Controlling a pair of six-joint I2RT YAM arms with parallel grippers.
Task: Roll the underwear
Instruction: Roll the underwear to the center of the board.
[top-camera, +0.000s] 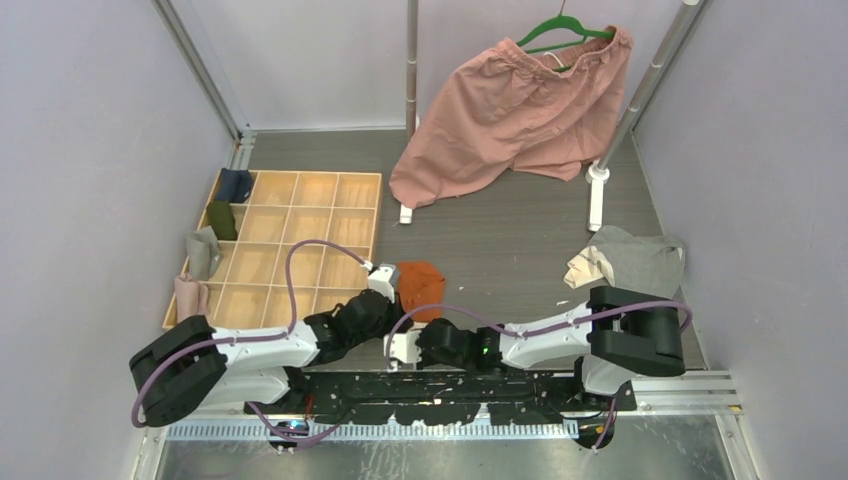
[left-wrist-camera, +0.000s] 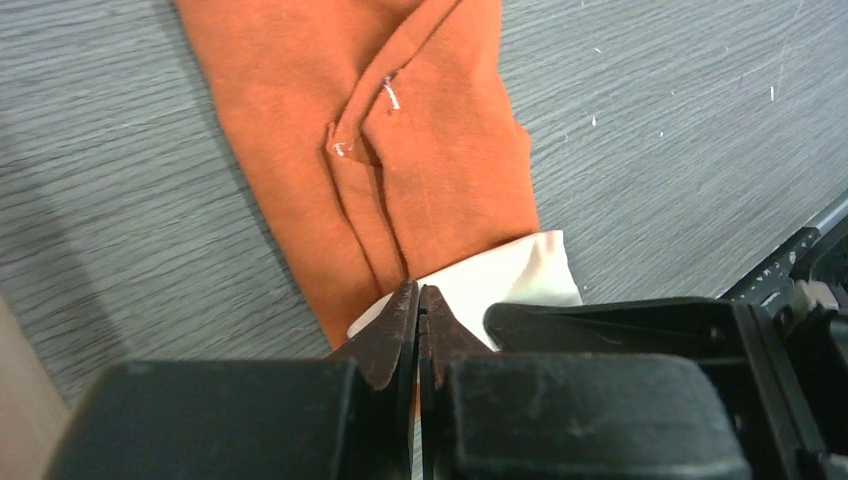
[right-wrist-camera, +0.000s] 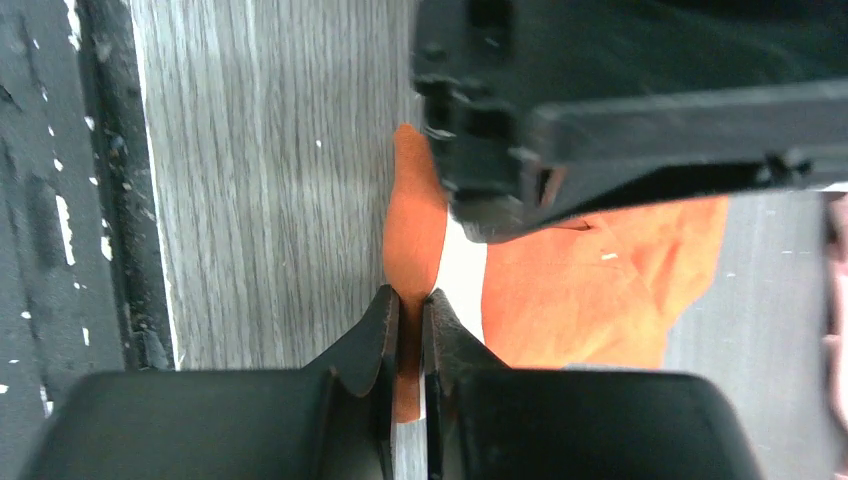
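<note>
Top view: both arms sit low, elbows folded, forearms reaching to frame centre. L gripper (top-camera: 390, 288) comes in from lower left and R gripper (top-camera: 405, 335) from lower right. Both meet at the orange underwear (top-camera: 425, 283), which lies on the table (top-camera: 500, 240) just right of the wooden tray (top-camera: 300, 200). L wrist view: jaws pressed together, tips at the cloth's cream trim (left-wrist-camera: 500, 275). R wrist view: jaws nipped on an orange edge. Grey underwear (top-camera: 640, 262) is mid-right, well apart.

Soft matt rust-orange cloth underwear (left-wrist-camera: 420, 170) on a grey, lightly scratched wood-grain surface (left-wrist-camera: 680, 130); matt black plastic fingers (left-wrist-camera: 395, 330).
</note>
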